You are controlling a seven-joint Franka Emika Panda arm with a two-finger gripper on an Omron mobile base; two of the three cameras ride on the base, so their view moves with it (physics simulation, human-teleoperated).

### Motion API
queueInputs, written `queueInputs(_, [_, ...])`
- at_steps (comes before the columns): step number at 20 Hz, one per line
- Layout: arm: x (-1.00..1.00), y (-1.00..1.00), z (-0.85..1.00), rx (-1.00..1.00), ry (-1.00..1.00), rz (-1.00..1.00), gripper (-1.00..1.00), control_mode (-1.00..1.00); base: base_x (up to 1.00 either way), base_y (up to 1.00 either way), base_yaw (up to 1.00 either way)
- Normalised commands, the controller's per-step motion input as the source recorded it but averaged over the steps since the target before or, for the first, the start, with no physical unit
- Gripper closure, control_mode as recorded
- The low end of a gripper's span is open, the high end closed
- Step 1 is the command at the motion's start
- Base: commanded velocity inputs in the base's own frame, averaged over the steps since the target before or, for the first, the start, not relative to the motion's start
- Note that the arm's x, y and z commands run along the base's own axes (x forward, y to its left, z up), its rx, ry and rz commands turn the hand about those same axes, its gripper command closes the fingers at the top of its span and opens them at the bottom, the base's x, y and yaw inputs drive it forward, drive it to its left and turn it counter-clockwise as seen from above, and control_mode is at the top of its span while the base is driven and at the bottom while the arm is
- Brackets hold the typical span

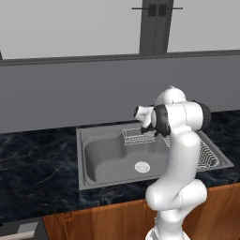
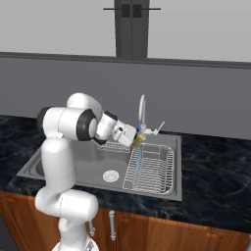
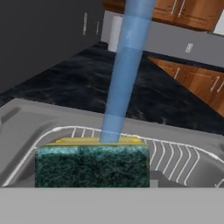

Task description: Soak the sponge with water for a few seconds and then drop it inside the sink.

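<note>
Yellow sponge held in the running water

Yellow with a green scrub face, the sponge point(image 3: 92, 164) sits clamped in the gripper point(image 2: 138, 141), jaws closed on it. Water point(image 3: 124, 74) falls in a pale blue stream and meets the sponge's far edge. Below the hand lie the wire rack point(image 2: 149, 169) and the grey sink point(image 1: 105, 159), beside the faucet point(image 2: 142, 110).
</note>
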Motion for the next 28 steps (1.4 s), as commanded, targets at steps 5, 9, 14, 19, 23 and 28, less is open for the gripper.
queueInputs(5, [-0.01,0.00,0.00,0.00,-0.01,0.00,1.00,-1.00,0.00,0.00,0.00])
queueInputs(9, [0.00,0.00,0.08,0.01,0.00,0.00,1.00,-1.00,0.00,0.00,0.00])
queueInputs(14, [0.00,0.00,0.55,0.03,0.03,0.00,1.00,-1.00,0.00,0.00,0.00])
queueInputs(19, [-0.01,0.14,0.58,0.02,0.08,0.05,1.00,-1.00,0.00,0.00,0.00])
queueInputs(23, [-0.07,0.33,0.12,0.02,0.13,0.09,1.00,-1.00,0.00,0.00,0.00])
queueInputs(28, [-0.05,0.42,0.00,0.04,0.11,0.10,1.00,-1.00,0.00,0.00,0.00])
